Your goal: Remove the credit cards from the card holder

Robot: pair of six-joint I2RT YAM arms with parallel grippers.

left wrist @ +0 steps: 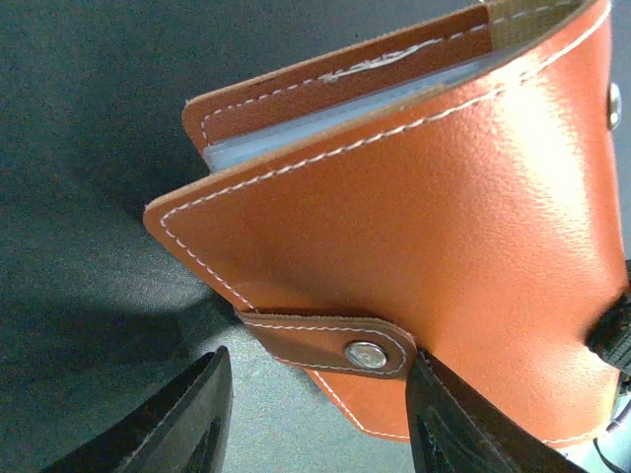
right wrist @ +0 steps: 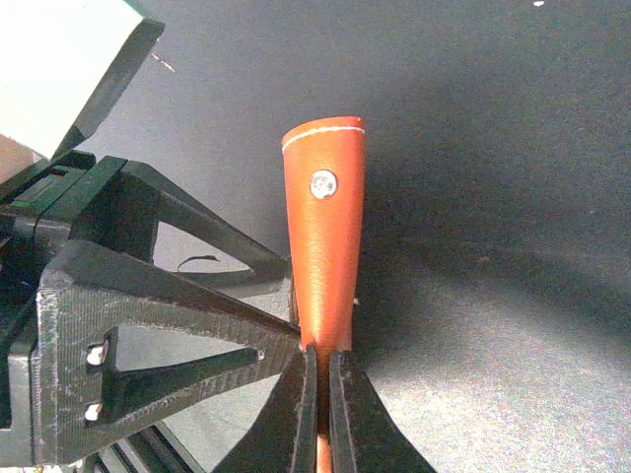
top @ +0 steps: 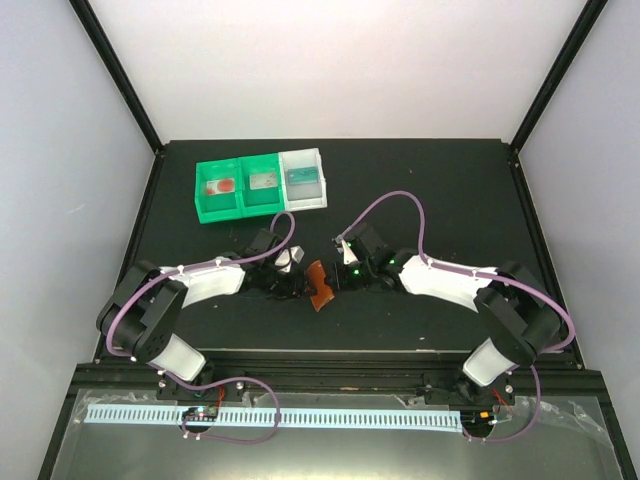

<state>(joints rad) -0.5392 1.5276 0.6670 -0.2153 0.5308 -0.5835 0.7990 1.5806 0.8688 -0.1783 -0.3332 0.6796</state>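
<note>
The brown card holder (top: 318,284) is held on edge above the black table between my two grippers. My right gripper (right wrist: 321,379) is shut on one thin edge of the holder (right wrist: 323,236) and holds it upright; it is just right of the holder in the top view (top: 337,277). My left gripper (left wrist: 317,389) is open. Its fingers stand either side of the holder's snap tab (left wrist: 330,340) without pinching it. The holder (left wrist: 444,227) gapes slightly. A pale blue-grey layer (left wrist: 325,123) shows between its covers; I cannot tell cards from pocket there.
Two joined green bins (top: 236,189) and a white bin (top: 303,178) stand at the back left of the table, each with a small item inside. The left gripper's black fingers (right wrist: 148,296) fill the left of the right wrist view.
</note>
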